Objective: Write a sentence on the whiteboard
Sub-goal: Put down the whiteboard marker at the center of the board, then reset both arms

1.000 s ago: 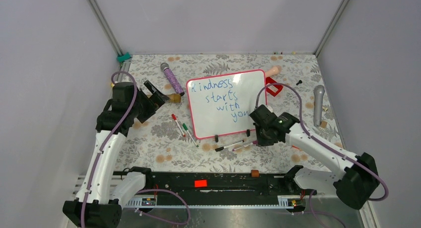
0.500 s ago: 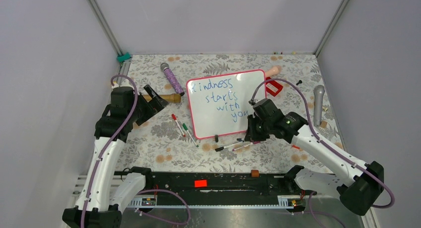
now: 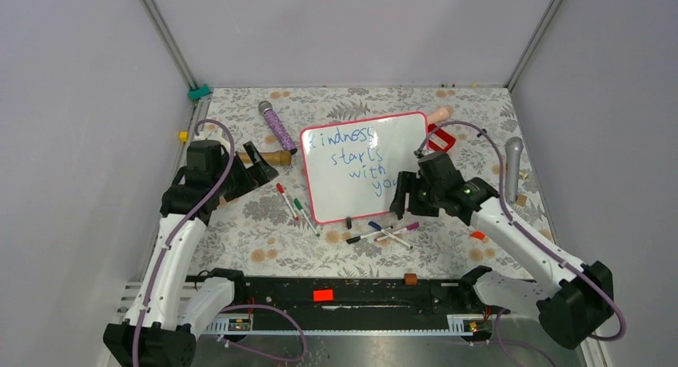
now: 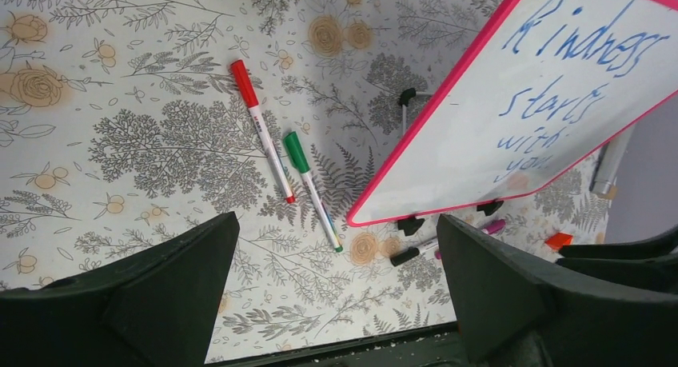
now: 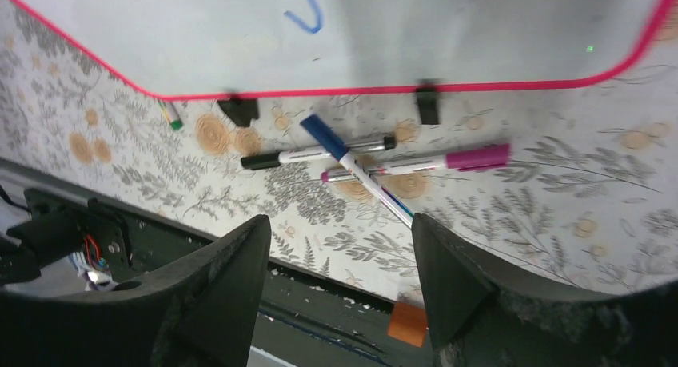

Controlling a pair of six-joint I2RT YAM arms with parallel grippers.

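The whiteboard point(image 3: 364, 165) stands tilted mid-table on two black clip feet, its rim pink-red; blue writing on it reads "Kindness starts with you". It also fills the top of the right wrist view as the whiteboard point(image 5: 400, 31) and the right of the left wrist view as the whiteboard point(image 4: 520, 111). My right gripper point(image 3: 398, 201) hovers open by the board's lower right corner, holding nothing. Below it a blue marker point(image 5: 352, 163) lies across a black marker point(image 5: 316, 153) and a pink marker point(image 5: 432, 161). My left gripper point(image 3: 260, 164) is open and empty, left of the board.
A red marker point(image 4: 260, 127) and a green marker point(image 4: 312, 179) lie left of the board. A purple microphone point(image 3: 277, 127), a wooden handle point(image 3: 272, 157), a red object point(image 3: 440, 141) and a grey microphone point(image 3: 512, 167) sit around it. An orange block point(image 3: 411, 279) rests by the near rail.
My right gripper has opened and let go of the blue marker, which now lies across the other markers; the gripper has risen toward the board. The left arm has shifted slightly right.
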